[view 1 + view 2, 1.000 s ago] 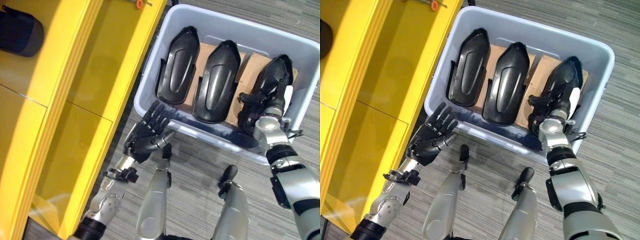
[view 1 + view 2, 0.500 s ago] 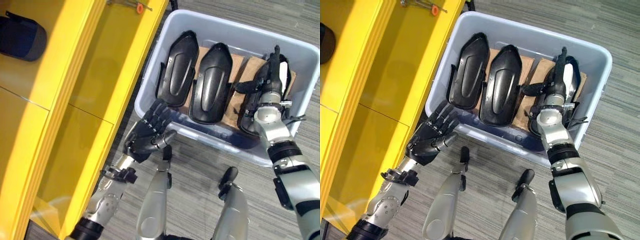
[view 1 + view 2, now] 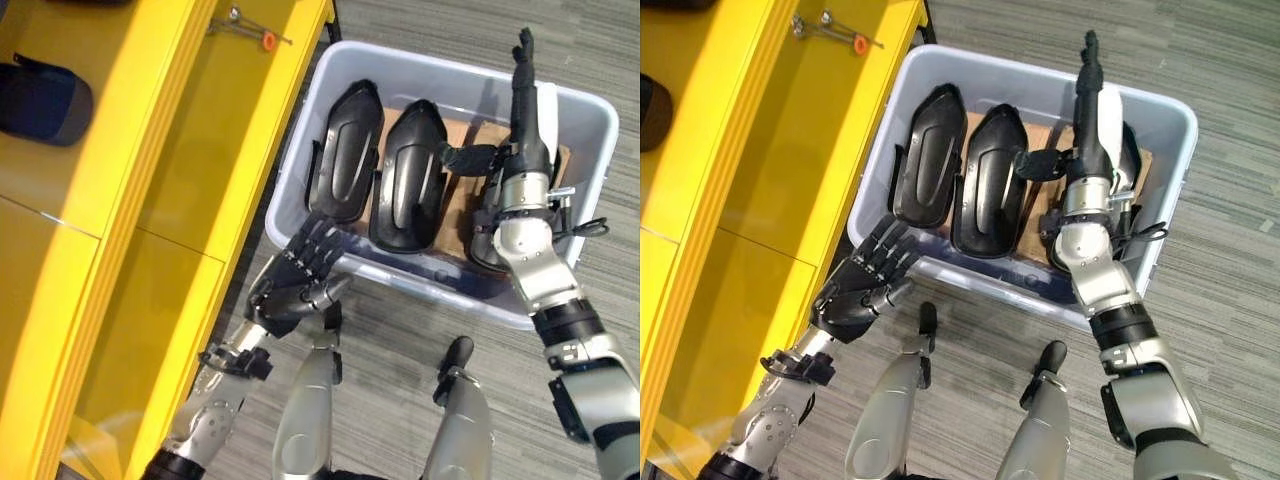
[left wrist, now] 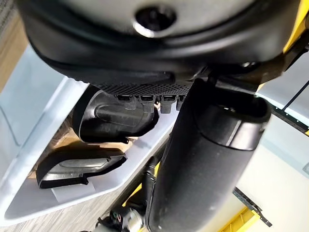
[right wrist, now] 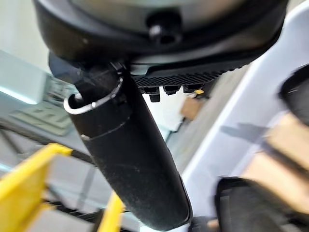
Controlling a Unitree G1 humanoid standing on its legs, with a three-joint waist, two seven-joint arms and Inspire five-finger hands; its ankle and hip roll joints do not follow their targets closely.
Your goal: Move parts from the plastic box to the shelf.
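Basically, three black moulded parts are lying side by side in the plastic box (image 3: 590, 150): the left part (image 3: 345, 150), the middle part (image 3: 408, 175), and the right part (image 3: 483, 235), mostly hidden under the right arm. They're looking like stiff, glossy shells, prob. light but slippery; best taken by the side rims or the narrow end, I'd say. Cardboard (image 3: 455, 205) is sitting under them.

The right hand (image 3: 530, 120) is hovering over the right part w/ fingers straight, holding nothing. The left hand (image 3: 295, 285) is waiting at the box's near wall, fingers relaxed, empty.

The yellow shelf (image 3: 160, 200) is standing just beside the box. No readable labels anywhere.
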